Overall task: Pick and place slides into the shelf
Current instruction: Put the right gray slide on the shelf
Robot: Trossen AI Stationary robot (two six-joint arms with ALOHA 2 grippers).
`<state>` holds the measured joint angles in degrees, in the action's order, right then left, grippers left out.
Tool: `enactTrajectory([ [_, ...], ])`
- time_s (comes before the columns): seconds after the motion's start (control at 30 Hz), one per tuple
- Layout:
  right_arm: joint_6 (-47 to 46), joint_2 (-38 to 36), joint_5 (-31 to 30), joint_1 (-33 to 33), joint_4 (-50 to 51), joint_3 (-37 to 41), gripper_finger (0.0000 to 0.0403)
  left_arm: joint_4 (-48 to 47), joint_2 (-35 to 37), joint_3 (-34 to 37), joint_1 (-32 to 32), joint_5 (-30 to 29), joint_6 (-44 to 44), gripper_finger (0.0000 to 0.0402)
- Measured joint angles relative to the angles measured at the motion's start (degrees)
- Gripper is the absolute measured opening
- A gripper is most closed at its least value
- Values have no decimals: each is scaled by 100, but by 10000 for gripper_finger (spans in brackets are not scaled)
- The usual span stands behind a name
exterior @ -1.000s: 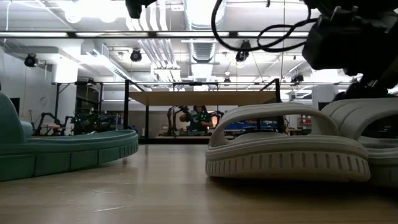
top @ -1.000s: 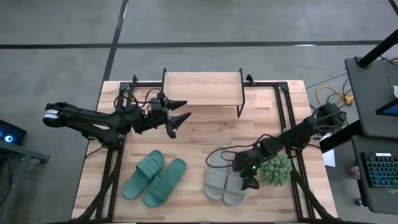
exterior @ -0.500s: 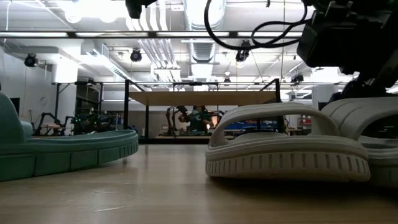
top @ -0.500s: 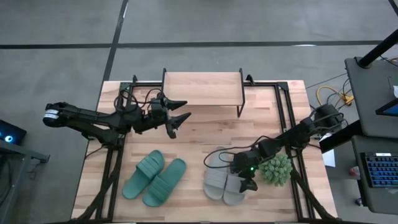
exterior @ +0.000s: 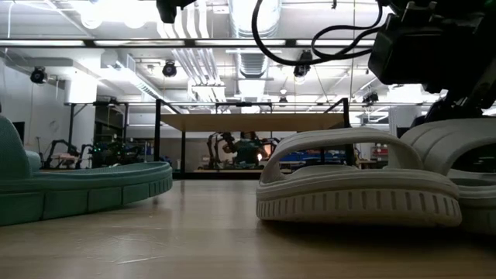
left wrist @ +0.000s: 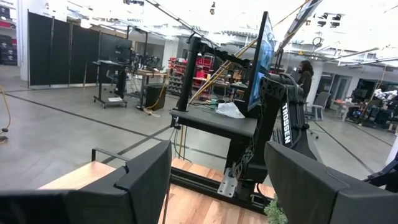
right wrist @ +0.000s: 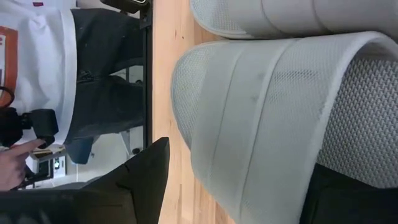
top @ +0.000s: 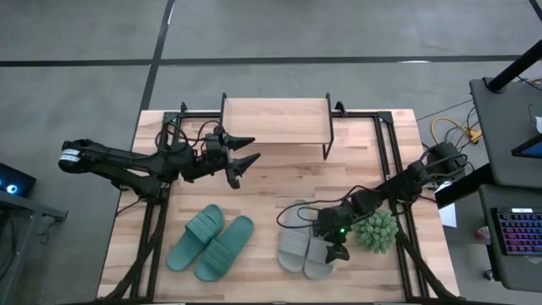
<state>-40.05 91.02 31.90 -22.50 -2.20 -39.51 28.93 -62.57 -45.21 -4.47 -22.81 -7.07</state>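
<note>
Two pale grey slides (top: pixel 295 240) lie side by side at the near right of the table, soles down, and two teal slides (top: pixel 210 243) lie to their left. The shelf (top: pixel 275 123) stands at the far edge. My right gripper (top: pixel 332 239) is open and slants down over the right grey slide (right wrist: pixel 273 118), one finger beside the slide's outer edge and one over its footbed, with the strap between them. My left gripper (top: pixel 254 148) hangs open in the air in front of the shelf's left end, with nothing between its fingers (left wrist: pixel 143 180). My right gripper straddles the right grey slide's ribbed strap (right wrist: pixel 249 143), coming from the table's right and slanting down. I cannot tell whether its fingers (right wrist: pixel 140 183) touch the strap or the footbed. The slide lies flat on the table.
A spiky green plant ball (top: pixel 375 230) sits right beside the grey slides, under my right arm. Black rails run along both table sides (top: pixel 152 229). Bare wood lies between the slides and the shelf (top: pixel 288 182). A person stands off the table's near edge (right wrist: pixel 99 93).
My right gripper has edged a little toward the table's left over the grey slide and stays open. The slides have not moved.
</note>
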Motion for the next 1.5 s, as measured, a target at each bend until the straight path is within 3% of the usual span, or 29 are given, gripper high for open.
enactTrajectory([
  [0.5,15,0,0,2,7,2,214,0,0,0,0,0,0,244],
  [1.2,130,4,5,2,11,7,20,2,0,18,2,1,-1,244],
  [1.5,238,4,16,2,20,7,10,2,0,23,2,0,-2,244],
])
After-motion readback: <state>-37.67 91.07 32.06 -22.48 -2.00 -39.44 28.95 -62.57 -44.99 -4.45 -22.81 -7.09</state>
